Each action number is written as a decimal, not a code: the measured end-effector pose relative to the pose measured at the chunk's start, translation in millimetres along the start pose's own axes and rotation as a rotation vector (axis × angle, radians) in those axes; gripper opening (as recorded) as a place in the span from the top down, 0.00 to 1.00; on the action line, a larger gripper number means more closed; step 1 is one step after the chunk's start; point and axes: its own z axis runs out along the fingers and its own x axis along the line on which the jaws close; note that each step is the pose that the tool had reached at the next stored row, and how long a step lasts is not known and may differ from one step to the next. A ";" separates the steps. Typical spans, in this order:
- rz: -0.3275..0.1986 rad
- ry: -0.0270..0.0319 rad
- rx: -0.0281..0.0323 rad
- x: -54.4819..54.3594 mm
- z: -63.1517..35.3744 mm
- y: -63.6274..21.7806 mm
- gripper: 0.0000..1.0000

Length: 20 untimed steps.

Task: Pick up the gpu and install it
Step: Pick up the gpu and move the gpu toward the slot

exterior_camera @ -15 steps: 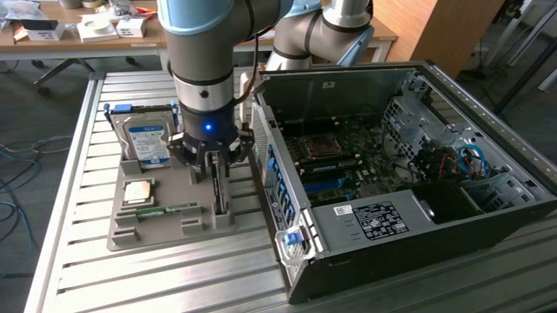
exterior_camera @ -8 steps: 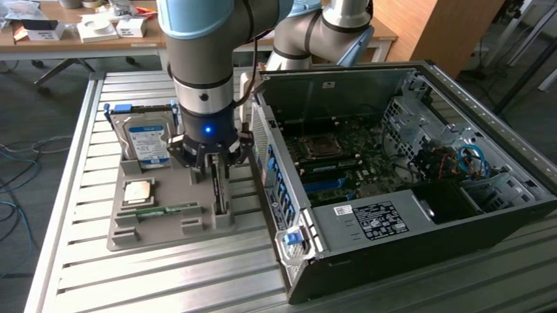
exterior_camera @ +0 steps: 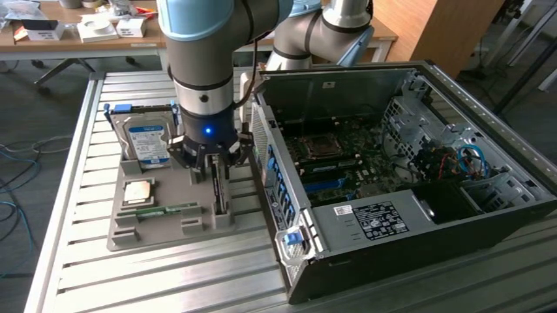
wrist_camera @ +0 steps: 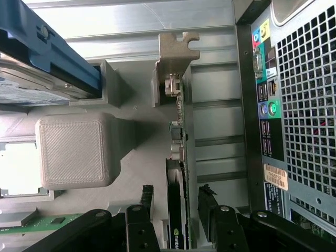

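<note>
Exterior view, bench (exterior_camera: pixel 96 280) of ribbed metal slats.

Item 1: gpu (exterior_camera: pixel 221 192). Thin flat card standing on its long edge in a slot of the grey tray (exterior_camera: pixel 165 235), on the tray's 3 o'clock side, nearest the computer case (exterior_camera: pixel 409 215). Wrist view, same gpu (wrist_camera: pixel 178 157): narrow dark edge with a strip of green board and small connectors along it. A silver metal bracket with a bent, notched tab sits at the end away from the gripper, and a green logo mark at the opposite end.

Item 2: gripper (exterior_camera: pixel 218 171), directly over the card. In the wrist view the gripper (wrist_camera: pixel 177 202) stands wide, with black fingers (wrist_camera: pixel 148 197) flanking the card. A gap shows on both sides; nothing held.

Item 3: hard drive (exterior_camera: pixel 146 140), blue-white label, upright at the tray's 11 o'clock.

Item 4: square processor chip (exterior_camera: pixel 139 191) at the gpu's 9 o'clock; green memory stick (exterior_camera: pixel 158 210) standing on its long edge at its 8 o'clock.

Item 5: computer case, side panel off, motherboard exposed, at the tray's 3 o'clock.
</note>
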 end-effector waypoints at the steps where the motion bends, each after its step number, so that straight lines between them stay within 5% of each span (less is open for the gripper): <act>1: 0.000 0.0001 0.0000 0.0 0.2 0.0 0.53; 20: 0.000 0.0002 0.0001 0.1 3.5 -0.2 0.53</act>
